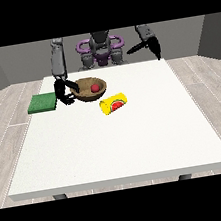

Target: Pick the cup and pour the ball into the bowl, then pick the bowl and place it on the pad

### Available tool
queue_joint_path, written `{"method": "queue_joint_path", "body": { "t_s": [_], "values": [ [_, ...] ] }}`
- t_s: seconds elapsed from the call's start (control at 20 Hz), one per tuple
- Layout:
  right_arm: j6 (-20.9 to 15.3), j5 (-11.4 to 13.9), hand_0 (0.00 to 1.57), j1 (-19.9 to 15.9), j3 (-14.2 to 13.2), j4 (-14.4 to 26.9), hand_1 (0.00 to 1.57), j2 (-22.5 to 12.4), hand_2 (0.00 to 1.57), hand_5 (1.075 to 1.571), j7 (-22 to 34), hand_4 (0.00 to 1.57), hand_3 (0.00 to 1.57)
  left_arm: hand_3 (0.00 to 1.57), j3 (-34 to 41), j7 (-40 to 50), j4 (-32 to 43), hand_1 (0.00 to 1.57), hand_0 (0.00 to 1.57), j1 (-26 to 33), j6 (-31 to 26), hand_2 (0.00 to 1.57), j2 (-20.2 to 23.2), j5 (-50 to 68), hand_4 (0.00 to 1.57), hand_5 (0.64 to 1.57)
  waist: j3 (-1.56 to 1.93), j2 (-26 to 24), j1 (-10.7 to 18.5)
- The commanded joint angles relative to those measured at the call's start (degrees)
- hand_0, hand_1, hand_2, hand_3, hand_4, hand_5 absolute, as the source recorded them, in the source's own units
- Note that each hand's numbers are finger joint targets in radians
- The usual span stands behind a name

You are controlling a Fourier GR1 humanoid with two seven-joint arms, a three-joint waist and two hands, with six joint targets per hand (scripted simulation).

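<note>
Brown bowl [90, 89] near table [138, 143] edge | view-left hand [63, 93] fingers grip rim | view-right hand [147, 45] fingers straight

— We see even, soft, bright light over the large white counter [117, 142]; no glare.

— We agree. Only a faint shadow lies beneath the yellow cylindrical cup on its side [113, 103], and the grey walls look dimmer.
</note>
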Motion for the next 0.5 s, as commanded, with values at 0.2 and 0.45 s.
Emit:
{"method": "queue_joint_path", "body": {
  "t_s": [0.2,0.45],
  "values": [
    [3.19,-0.36,1.57,-4.06,2.20,-2.77,1.57,-2.19,1.57,1.553,15.52,1.05,1.57,0.00,3.81,-0.28,5.74,0.00,0.00,2.68,0.15,0.00,2.47,1.43,0.00,1.571,0.40,-6.40,-6.28],
    [8.90,-3.03,1.57,-2.47,-2.10,-1.40,1.57,-11.02,1.57,1.562,13.42,1.06,1.57,0.00,1.03,0.81,0.35,0.00,0.00,2.26,2.05,0.00,-0.08,0.28,0.00,1.570,0.47,-2.90,-3.81]
  ]
}}
